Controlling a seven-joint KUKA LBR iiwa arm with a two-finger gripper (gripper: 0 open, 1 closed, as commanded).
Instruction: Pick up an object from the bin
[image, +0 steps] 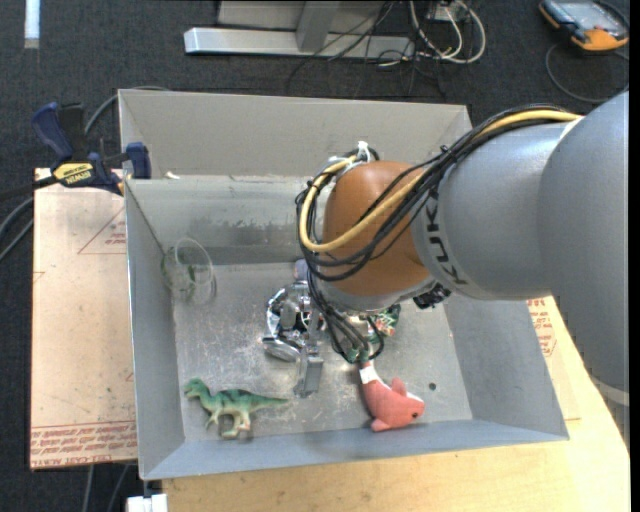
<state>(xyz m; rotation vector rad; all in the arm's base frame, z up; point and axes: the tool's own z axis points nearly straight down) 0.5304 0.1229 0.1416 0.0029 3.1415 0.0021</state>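
Patience is the main thing for this step. Your gripper (308, 372) hangs low over the floor of the bin (150, 300), near the front wall, and under it I see only bare metal. A green dinosaur (232, 402) lies to the left of it in the view, with its tail pointing toward the gripper but apart from it. A pink fish (393, 404) lies to the right, by the front wall, also apart from the gripper. A clear cup (190, 270) stands well apart, by the left wall. Something small and green (386, 321) shows under the orange wrist cover (365, 235), but I cannot say what it is.

Which toy is your target I cannot decide from this position, because the gripper is between the two. I judge that nothing is picked yet. Choose one toy and bring the gripper right above its middle before you go down. The dinosaur is thin, so I think you should take it across the body, not at the tail or the legs. The fish looks soft and round and may be easier to catch, but it is close to the wall, so watch that the wrist does not hit that wall.

Whether the gripper is open or closed I cannot tell, because the wrist and the cables (320, 215) cover much of it. I see no thing in it, and it seems not to touch any toy.
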